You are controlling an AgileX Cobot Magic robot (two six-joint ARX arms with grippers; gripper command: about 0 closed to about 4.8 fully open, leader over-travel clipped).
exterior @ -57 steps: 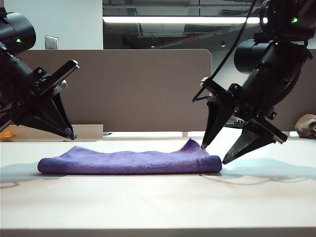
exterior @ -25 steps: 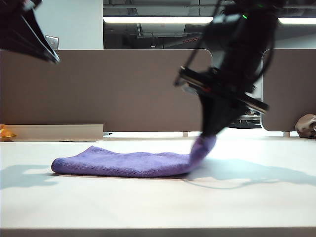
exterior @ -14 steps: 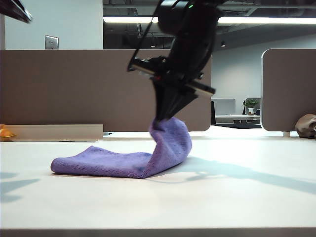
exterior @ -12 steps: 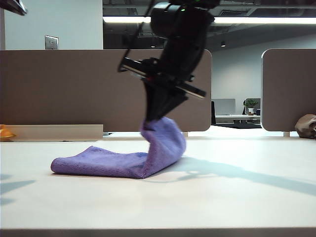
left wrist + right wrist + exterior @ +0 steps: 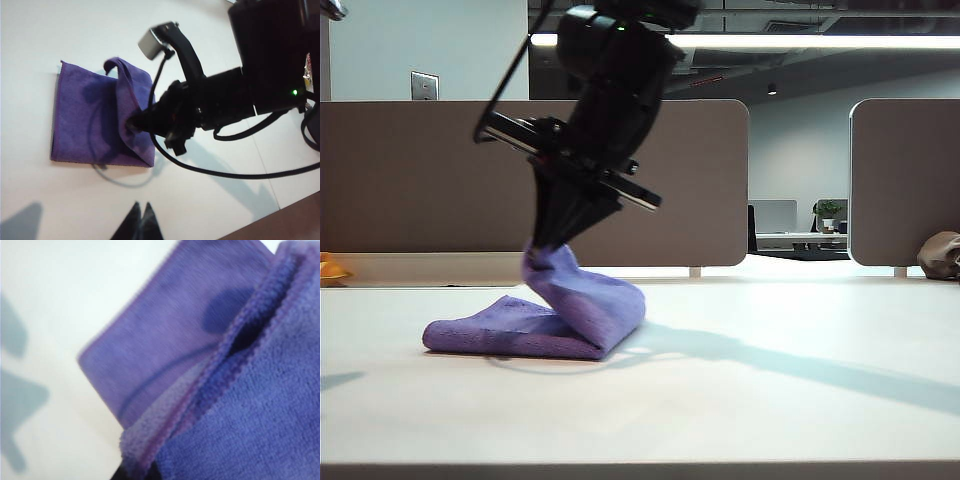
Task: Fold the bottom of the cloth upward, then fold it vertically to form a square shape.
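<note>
Exterior view: a purple cloth point(image 5: 535, 332) lies on a pale worktop point(image 5: 770, 400), left of centre. It already sits as a low, doubled band, so the first fold, bottom edge upward, looks done. The right gripper point(image 5: 548, 238) has reached across to the left half of the scene. Its jaws are pinched shut on the cloth's right-hand end, holding that end up above the flat part. The lifted portion bends over in a soft loop, and its lower curve rests on the layer beneath. The second fold appears about halfway over: the held end hangs above the middle of the flat part and is not yet laid on the far left edge. The left gripper shows only as a dark tip at the top left corner.

Left wrist view: seen from above, the cloth is a rectangle with one side raised and curled inward by the right gripper point(image 5: 134, 121). The left gripper point(image 5: 140, 220) hangs clear of the cloth, its jaws pressed together and holding nothing.

Right wrist view: very close, slightly blurred purple pile with darker stitched edging, several layers stacked. The jaws themselves are barely visible here.

Still to do, judging by this: lay the end down, line up the edges, release.
</note>
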